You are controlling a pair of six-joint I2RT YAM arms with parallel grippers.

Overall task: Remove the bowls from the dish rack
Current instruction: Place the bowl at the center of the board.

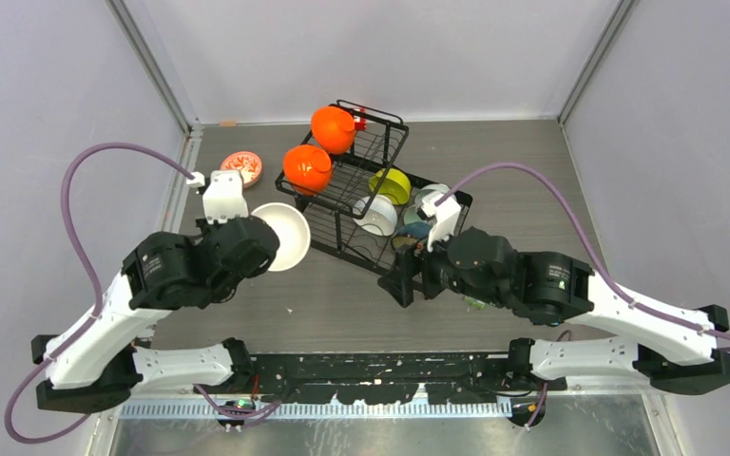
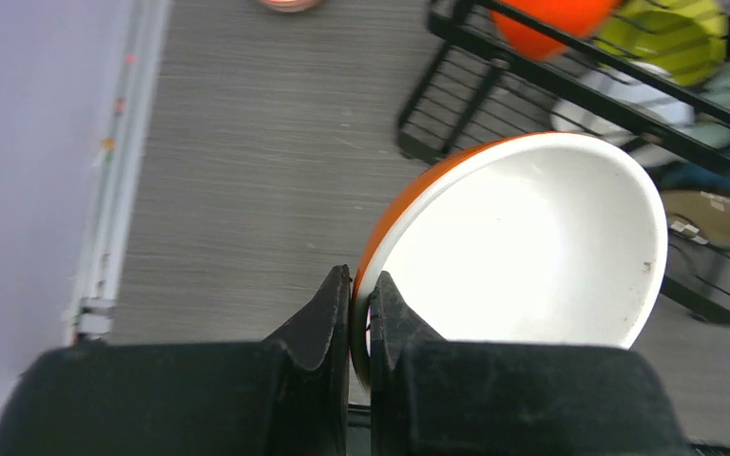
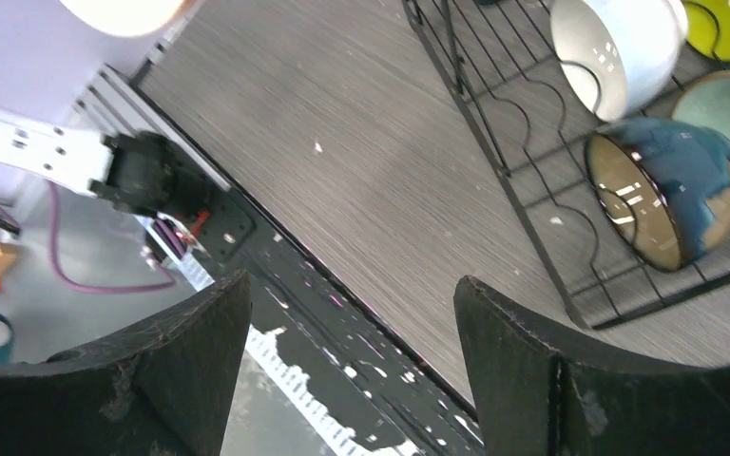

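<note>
My left end effector (image 2: pixel 360 299) pinches just the rim of the white-lined orange bowl (image 1: pixel 283 237), centre-left beside the dish rack (image 1: pixel 387 142), so it could swivel free; my right end effector (image 3: pixel 350 296) gapes empty.

dish rack (image 1: pixel 335 220): black wire, far centre of table (image 1: pixel 504 161)
racked bowls (image 1: pixel 307 168): orange, lime, white, blue
held bowl (image 2: pixel 523 247): orange-white, tilted, beside rack

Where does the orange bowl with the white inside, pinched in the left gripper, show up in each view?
Top external: orange-and-white bowl left of centre, beside the dish rack.
Left wrist: fills the centre-right, rim pinched by the left gripper.
Right wrist: probably the pale sliver at the top-left edge.
Shared landmark: the black dish rack.
</note>
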